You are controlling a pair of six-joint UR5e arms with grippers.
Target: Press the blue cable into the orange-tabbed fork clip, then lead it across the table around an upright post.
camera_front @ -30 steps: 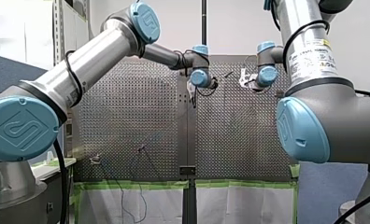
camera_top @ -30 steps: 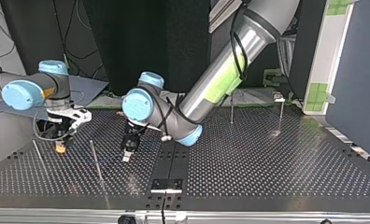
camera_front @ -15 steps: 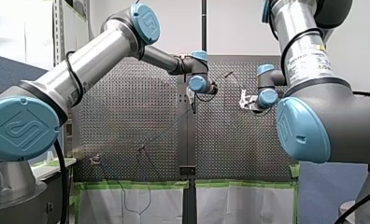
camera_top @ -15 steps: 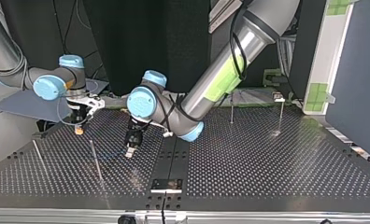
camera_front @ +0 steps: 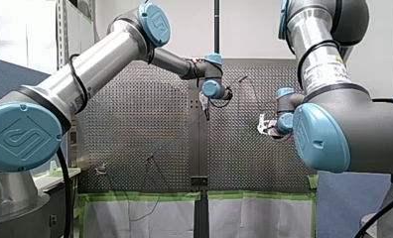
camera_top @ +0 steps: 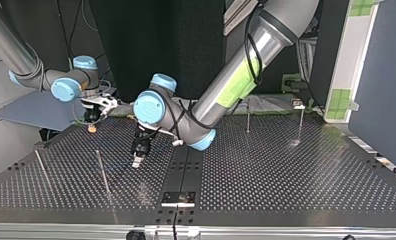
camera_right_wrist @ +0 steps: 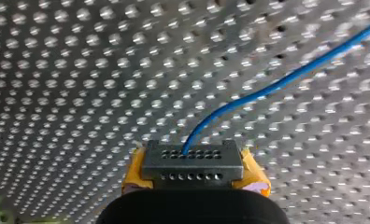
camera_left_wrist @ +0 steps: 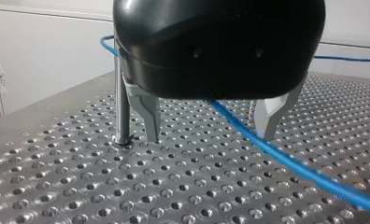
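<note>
- My right gripper [camera_right_wrist: 192,161] sat pressed together on the blue cable [camera_right_wrist: 276,86], yellow pads [camera_right_wrist: 132,173] showing on either side. The cable ran out ahead of it over the perforated table [camera_right_wrist: 80,70].
- My left gripper [camera_left_wrist: 210,136] stood spread, its metal fingers [camera_left_wrist: 148,112] wide apart. The cable passed between them unpinched and low over the table, with an upright post [camera_left_wrist: 121,102] just beside one finger.
- I could not pick out the orange-tabbed fork clip in any view.
- I judged the cable light, thin, limp and probably slick, so likely to sag and slide. Best gripped close to the stretch being seated and kept lightly taut, without hard tugs.
</note>
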